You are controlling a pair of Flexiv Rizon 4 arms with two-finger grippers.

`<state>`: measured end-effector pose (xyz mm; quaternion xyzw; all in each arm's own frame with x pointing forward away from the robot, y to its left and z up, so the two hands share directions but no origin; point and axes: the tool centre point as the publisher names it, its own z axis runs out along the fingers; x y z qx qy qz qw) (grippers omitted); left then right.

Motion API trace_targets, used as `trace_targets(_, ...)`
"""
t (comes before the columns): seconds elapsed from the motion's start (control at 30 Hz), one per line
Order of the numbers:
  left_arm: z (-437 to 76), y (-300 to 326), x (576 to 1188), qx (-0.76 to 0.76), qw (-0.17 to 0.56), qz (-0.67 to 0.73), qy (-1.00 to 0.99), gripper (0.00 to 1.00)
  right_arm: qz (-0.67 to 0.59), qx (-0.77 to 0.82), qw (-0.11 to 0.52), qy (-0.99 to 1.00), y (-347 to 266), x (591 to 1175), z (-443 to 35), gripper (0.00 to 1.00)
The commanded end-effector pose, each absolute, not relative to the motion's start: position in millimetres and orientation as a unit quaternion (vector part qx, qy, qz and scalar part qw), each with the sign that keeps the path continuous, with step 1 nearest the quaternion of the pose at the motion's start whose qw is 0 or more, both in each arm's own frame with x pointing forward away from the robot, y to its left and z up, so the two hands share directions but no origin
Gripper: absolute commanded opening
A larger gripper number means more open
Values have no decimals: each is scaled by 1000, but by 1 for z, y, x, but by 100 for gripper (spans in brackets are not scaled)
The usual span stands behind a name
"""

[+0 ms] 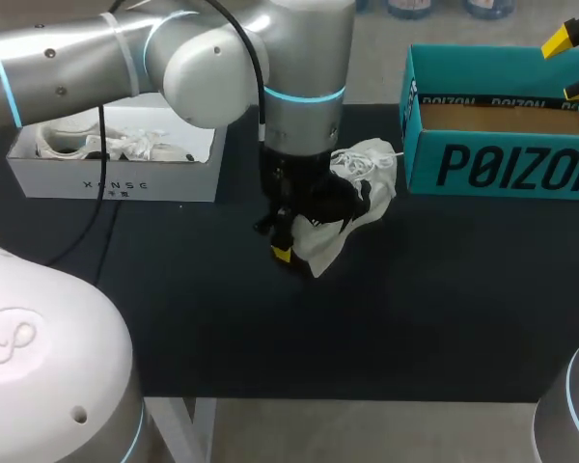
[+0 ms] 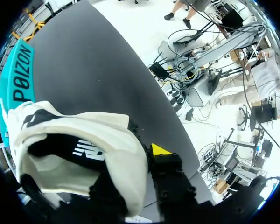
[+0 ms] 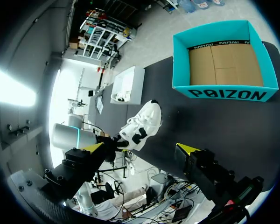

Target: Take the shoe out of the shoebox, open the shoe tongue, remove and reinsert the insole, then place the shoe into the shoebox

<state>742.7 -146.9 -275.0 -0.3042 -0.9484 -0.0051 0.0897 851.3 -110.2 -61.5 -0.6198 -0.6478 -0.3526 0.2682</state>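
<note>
My left fingers (image 2: 159, 150) clamp the shoe (image 2: 114, 135) by its soft heel, which may twist loose; right fingers (image 3: 185, 149) spread, empty.

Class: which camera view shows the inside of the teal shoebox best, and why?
The right wrist view: it looks down into the teal shoebox, showing its whole brown floor, bare. The head view shows the front wall and a strip of floor. The left wrist view shows only a sliver of outer wall beyond the shoe.

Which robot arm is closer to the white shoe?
Left. Its jaws grip the shoe at the heel end; the right jaws hang open by the teal shoebox, apart from it.
</note>
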Motion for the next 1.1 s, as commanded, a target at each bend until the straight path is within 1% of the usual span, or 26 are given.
trace_targets(0.03, -255, -110, 758, -363, 93, 24, -927, 0, -351, -620, 268, -648, -110, 853, -62, 100)
trace_targets(0.17, -249, -82, 771, -425, 70, 23, -902, 0, -351, -620, 268, -648, -110, 853, -62, 100)
trace_targets(0.4, -239, -31, 804, -485, 64, 2, -872, 0, -351, -620, 268, -648, -110, 853, -62, 100)
trace_targets(0.7, -227, 31, 836, -512, 64, -39, -855, 0, -351, -620, 268, -648, -110, 853, -62, 100)
trace_targets(0.93, -222, 87, 869, -528, 71, -18, -846, 0, -351, -620, 268, -648, -110, 853, -62, 100)
trace_targets(1.1, -221, 92, 872, -526, 74, -12, -847, 0, -351, -620, 268, -648, -110, 853, -62, 100)
